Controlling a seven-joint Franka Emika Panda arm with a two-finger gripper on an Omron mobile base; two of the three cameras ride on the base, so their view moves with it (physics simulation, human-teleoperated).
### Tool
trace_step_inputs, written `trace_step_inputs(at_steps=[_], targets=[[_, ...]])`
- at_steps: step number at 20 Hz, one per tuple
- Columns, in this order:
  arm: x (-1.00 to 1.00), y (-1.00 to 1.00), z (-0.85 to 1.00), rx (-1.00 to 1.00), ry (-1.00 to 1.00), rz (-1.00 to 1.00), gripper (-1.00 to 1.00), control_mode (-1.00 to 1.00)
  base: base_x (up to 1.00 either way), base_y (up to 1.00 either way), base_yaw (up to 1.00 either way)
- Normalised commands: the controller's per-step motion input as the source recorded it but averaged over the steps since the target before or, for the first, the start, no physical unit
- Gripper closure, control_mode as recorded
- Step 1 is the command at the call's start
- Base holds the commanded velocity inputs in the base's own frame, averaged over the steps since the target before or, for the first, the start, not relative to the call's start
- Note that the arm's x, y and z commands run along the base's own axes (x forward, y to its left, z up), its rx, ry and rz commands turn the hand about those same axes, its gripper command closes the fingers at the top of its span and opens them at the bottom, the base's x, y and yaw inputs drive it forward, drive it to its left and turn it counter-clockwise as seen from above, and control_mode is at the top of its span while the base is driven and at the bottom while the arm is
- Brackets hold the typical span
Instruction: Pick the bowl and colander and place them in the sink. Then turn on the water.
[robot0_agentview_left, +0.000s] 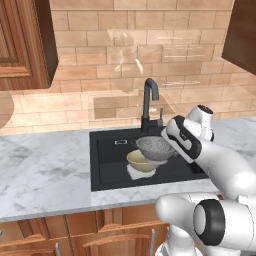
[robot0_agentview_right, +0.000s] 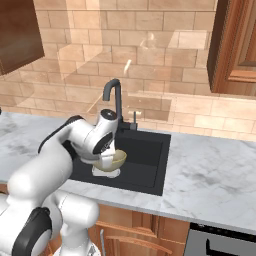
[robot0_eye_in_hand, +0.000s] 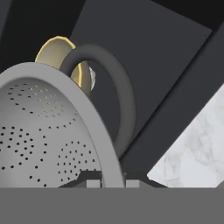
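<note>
So the arm is reaching out over the sink, which is sitting in the marble counter against the back wall, and it's holding the colander up in the air above the basin. In the left base view you can see the grey perforated thing hanging tilted just above the bowl, over the middle of the basin and a bit toward the right-hand side. I can't tell from that angle whether the two are touching or just overlapping in the picture.

The gripper is clamping the colander's rim: in the hand view the two dark fingertips are sitting on either side of the thin grey rim with barely any gap, so the fingers are squeezed tight on it. One of the colander's loop handles is arching up right in front of the camera there, and a slice of the yellow-tan bowl is peeking out behind it.

The bowl itself is already sitting down on the sink floor, around the middle of the basin, on top of something pale and flat that I can't make out. In the right base view the bowl is showing just past the wrist, which is covering the colander.

The dark curved faucet is standing at the back edge of the sink, roughly centred. No water is running from it.
</note>
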Motion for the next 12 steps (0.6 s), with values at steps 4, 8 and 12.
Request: trace_step_inputs(at_steps=[4,8,12], targets=[[0.24,-0.01,-0.15,0.00,0.05,0.00,1.00,-1.00,0.00,0.00,0.00],[0.16,-0.06,-0.03,0.00,0.02,0.00,1.00,-1.00,0.00,0.00,0.00],[0.09,-0.08,0.00,0.00,0.00,0.00,1.00,-1.00,0.00,0.00,0.00]])
